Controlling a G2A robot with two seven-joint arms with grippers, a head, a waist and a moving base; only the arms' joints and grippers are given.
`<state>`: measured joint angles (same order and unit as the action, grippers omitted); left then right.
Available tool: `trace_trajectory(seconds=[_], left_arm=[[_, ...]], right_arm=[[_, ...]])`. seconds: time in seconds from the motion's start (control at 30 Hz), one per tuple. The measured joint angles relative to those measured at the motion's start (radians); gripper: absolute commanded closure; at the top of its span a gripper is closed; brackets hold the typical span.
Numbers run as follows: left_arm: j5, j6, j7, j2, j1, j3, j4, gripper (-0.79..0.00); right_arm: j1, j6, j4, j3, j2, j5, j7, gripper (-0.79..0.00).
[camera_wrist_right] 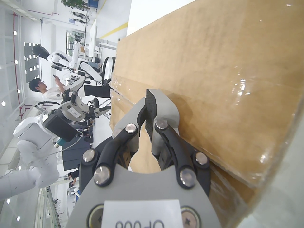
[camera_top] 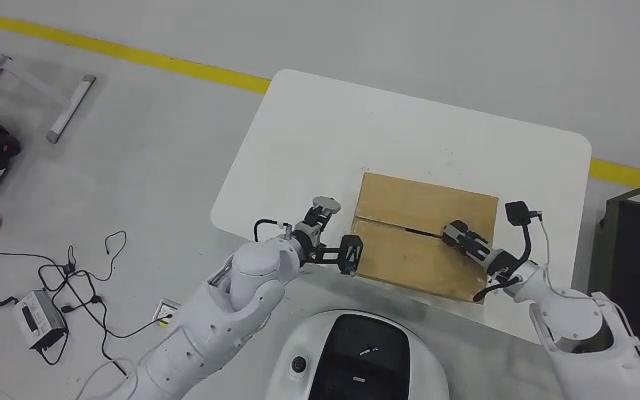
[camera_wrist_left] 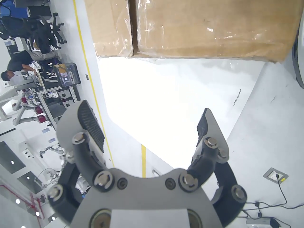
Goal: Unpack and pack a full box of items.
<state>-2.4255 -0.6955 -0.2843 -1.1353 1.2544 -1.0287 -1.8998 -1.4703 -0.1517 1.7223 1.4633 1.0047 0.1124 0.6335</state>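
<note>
The taped cardboard box point(camera_top: 425, 235) sits toward the desk's point(camera_top: 330, 130) 5 o'clock edge. The left fingers point(camera_wrist_left: 91, 124) gape wide, empty, at its 9 o'clock side. The right fingers point(camera_wrist_right: 161, 105) are pinched together over its top near 3 o'clock.

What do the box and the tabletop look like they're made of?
The box looks like matte brown cardboard, with folded flaps meeting at a seam. The clear tape over that seam is glossy plastic film, wrinkled and glinting. The table has a smooth white top, perhaps laminate or painted board.
</note>
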Motion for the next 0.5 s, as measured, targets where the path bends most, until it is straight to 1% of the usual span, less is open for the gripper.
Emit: trace_trajectory(seconds=[0.07,0.17,0.33,0.4,0.5], left_arm=[[-0.037,0.044,0.024,0.0,-0.007,-0.002,0.029,-0.785],[-0.04,0.123,0.076,-0.003,-0.019,-0.001,0.09,-0.785],[-0.071,0.192,0.133,-0.009,-0.046,0.028,0.18,-0.785],[-0.05,0.223,0.151,-0.014,-0.056,0.033,0.213,-0.785],[0.012,0.24,0.162,-0.025,-0.074,0.04,0.254,-0.785]], right_arm=[[0.004,0.002,-0.004,0.001,0.0,-0.002,-0.001,0.0],[0.009,0.004,-0.014,0.005,0.001,-0.013,-0.005,0.0],[0.011,0.0,-0.018,0.001,0.002,-0.011,-0.003,0.0],[0.011,-0.001,-0.019,0.001,0.002,-0.012,-0.003,0.0],[0.01,0.001,-0.02,0.001,0.003,-0.014,-0.004,0.0]])
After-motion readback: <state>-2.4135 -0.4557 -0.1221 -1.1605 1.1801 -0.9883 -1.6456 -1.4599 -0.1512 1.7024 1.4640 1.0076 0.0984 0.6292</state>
